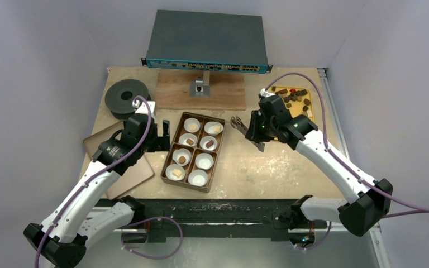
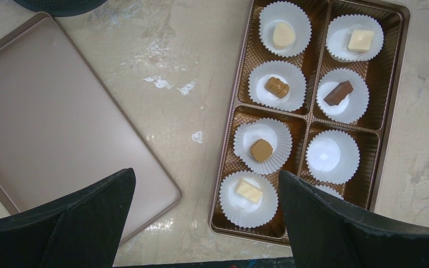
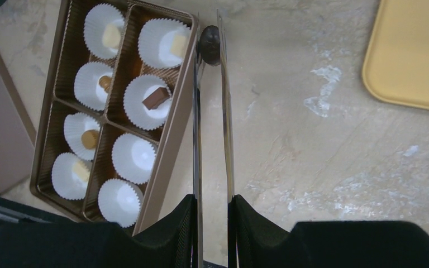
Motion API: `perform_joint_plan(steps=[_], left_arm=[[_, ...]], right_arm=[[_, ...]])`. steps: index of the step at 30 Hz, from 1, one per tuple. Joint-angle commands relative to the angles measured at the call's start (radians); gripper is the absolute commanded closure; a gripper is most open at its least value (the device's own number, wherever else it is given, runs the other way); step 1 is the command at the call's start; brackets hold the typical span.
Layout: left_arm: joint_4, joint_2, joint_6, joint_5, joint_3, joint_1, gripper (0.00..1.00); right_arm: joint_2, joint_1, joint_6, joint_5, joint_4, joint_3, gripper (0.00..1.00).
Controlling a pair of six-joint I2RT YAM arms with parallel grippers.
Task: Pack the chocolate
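Note:
The brown box (image 1: 165, 158) sits mid-table with eight white paper cups. Several cups hold cream, tan or dark chocolate pieces (image 2: 261, 150). The two cups nearest on its right side are empty (image 3: 132, 157). My right gripper (image 3: 212, 209) is shut on metal tongs (image 3: 226, 111). The tong tips pinch a round dark chocolate (image 3: 210, 44) just outside the box's far right rim (image 3: 173, 134). More chocolate (image 1: 293, 96) lies on the yellow tray (image 1: 307, 111). My left gripper (image 2: 205, 174) is open and empty just left of the box.
A tan flat lid (image 2: 50, 111) lies left of the box. A black spool (image 1: 127, 97), a wooden board (image 1: 201, 92) and a network switch (image 1: 206, 42) stand at the back. The yellow tray's corner shows in the right wrist view (image 3: 413, 56).

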Motion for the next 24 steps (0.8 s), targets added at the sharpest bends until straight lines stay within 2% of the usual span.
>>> perform_joint_plan(steps=[1, 16, 24], left_arm=[[0.024, -0.005, -0.012, -0.017, 0.002, 0.008, 0.00], [0.024, 0.000, -0.013, -0.020, 0.002, 0.008, 0.00], [0.022, 0.000, -0.014, -0.022, 0.003, 0.008, 0.00]], right_arm=[[0.000, 0.094, 0.040, -0.011, 0.000, 0.067, 0.76], [0.046, 0.414, 0.117, 0.026, -0.038, 0.090, 0.76], [0.072, 0.472, 0.129, 0.054, -0.054, 0.067, 0.73]])
